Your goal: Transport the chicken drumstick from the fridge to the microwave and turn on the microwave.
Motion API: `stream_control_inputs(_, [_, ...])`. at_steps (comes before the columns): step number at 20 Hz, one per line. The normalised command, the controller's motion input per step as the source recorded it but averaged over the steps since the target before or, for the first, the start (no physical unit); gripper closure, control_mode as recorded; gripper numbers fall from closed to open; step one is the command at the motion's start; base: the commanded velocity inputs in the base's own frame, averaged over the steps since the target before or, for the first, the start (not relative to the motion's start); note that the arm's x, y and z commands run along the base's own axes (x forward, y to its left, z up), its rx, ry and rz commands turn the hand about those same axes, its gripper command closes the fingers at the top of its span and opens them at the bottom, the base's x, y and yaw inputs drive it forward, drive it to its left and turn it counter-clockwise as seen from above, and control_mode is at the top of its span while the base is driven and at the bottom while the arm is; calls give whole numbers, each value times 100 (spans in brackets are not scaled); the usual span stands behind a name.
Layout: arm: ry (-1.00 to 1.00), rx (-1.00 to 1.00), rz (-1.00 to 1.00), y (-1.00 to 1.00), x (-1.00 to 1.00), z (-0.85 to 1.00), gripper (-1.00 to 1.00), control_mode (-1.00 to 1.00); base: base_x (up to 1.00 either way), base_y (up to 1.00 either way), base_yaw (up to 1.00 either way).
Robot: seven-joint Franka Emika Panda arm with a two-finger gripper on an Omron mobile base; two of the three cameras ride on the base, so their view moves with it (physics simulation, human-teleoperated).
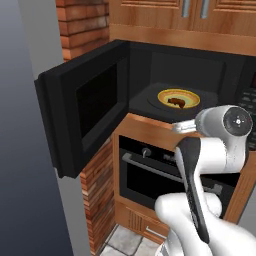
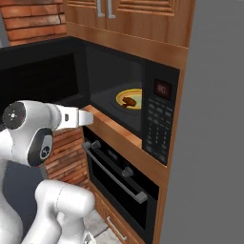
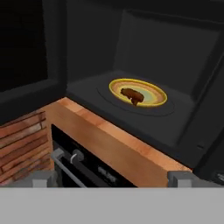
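Observation:
The microwave (image 1: pixel 150 65) stands open, its door (image 1: pixel 82 107) swung out to the left. Inside, the chicken drumstick (image 3: pixel 132 95) lies on a yellow plate (image 3: pixel 148 101) on the turntable; it also shows as drumstick (image 1: pixel 176 101) and drumstick (image 2: pixel 129 102). My gripper (image 3: pixel 112 178) hovers open and empty in front of the cavity, just outside the wooden ledge, apart from the plate. From the base I see the gripper (image 1: pixel 181 126) and gripper (image 2: pixel 87 116) level with the microwave floor. The keypad (image 2: pixel 157 124) with its red display sits right of the cavity. The fridge's grey side (image 2: pixel 214 143) rises at the right.
A black oven (image 1: pixel 165 175) with bar handle (image 2: pixel 116 176) and knobs sits under the wooden ledge (image 3: pixel 109 135). Wooden cabinets (image 2: pixel 133 19) hang above. Brick wall (image 1: pixel 82 25) stands to the left, behind the open door.

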Motion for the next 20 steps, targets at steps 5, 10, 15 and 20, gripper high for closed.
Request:
stream_control_inputs(5, [0,-51,31,80,-97,-1,-100,-100,0,0,0])
stream_control_inputs(10, [0,-50,36,90,-89,0,-100,-100,0,0,0])
stream_control_inputs(15, [0,-42,28,75,-80,-24,-100,-100,0,0,0])
stream_control_inputs(20, [0,-40,25,66,-67,-26,-100,-100,0,0,0])
